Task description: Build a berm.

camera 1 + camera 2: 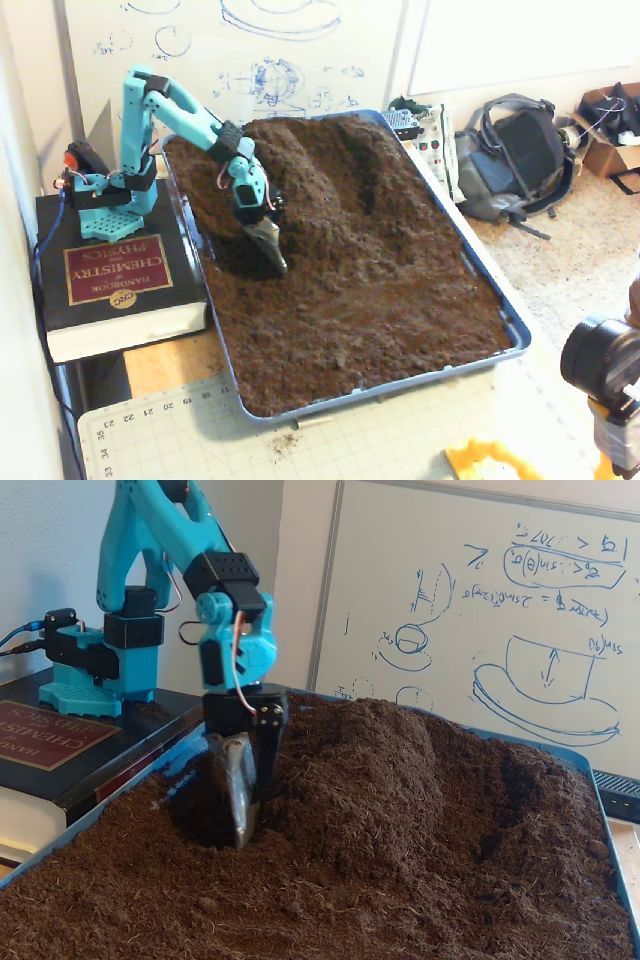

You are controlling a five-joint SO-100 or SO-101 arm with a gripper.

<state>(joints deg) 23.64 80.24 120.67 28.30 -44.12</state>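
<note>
A blue tray [521, 344] holds loose dark brown soil. The berm [335, 175] is a raised ridge that runs from the tray's back toward its middle. In the other fixed view it rises as a mound [400, 770] right of the arm. The teal arm reaches down at the tray's left side. My gripper [272, 260] points straight down, its jaws look closed together, and its tips are sunk in a hollow at the berm's left foot [243, 832]. Nothing shows between the jaws. The soil toward the tray's front is lower and flatter.
The arm's base [105, 205] stands on a thick black book [115, 280] left of the tray. A backpack [520, 160] lies on the floor at the right. A cutting mat [300, 440], a camera [600, 365] and a yellow part [490, 462] are in front. A whiteboard [500, 610] stands behind.
</note>
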